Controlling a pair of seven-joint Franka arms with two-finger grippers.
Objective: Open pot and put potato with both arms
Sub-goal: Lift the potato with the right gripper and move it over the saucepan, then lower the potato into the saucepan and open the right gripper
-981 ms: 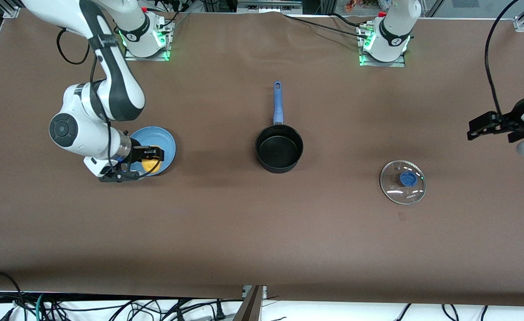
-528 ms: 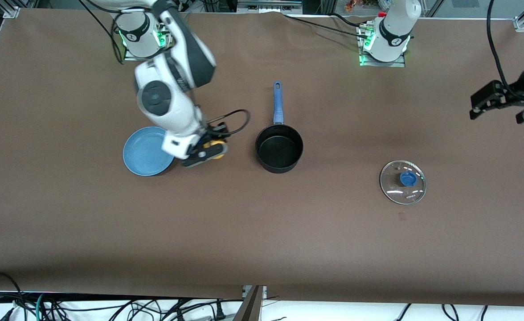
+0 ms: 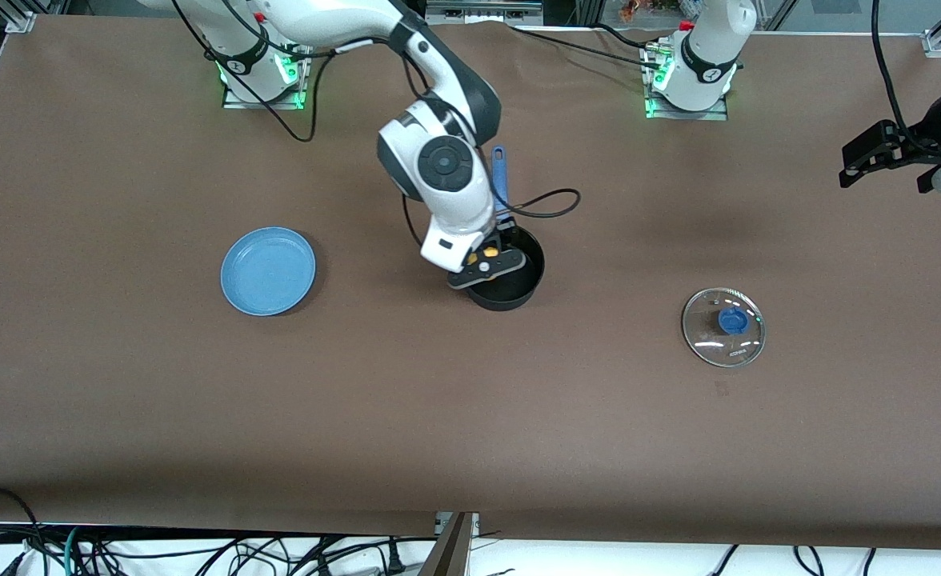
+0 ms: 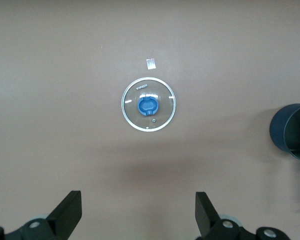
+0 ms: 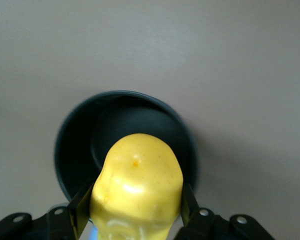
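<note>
Since a second ago we carry the lumpy yellow potato (image 5: 137, 187) off the flat light-blue plate (image 3: 267, 270); right gripper (image 3: 487, 266) pinches it over the open black saucepan (image 3: 510, 286). Left gripper (image 4: 138, 220) waits spread above the glass lid (image 3: 723, 326). Potato looks light, firm, smooth-skinned, so we hold mid-body.

A: What colours sit on the brown worktop (image 3: 470, 416)?

B: The pot (image 3: 518, 292) is black with a blue handle. The plate (image 3: 267, 271) is plain light blue. The lid (image 3: 723, 327) is clear glass with a blue knob.

A: And the potato (image 5: 137, 187)?

B: Bright yellow, glossy, with one small orange speck. The right hand (image 5: 135, 212) around it is black, like the left hand (image 4: 137, 217). The arms are white with dark joints.
</note>
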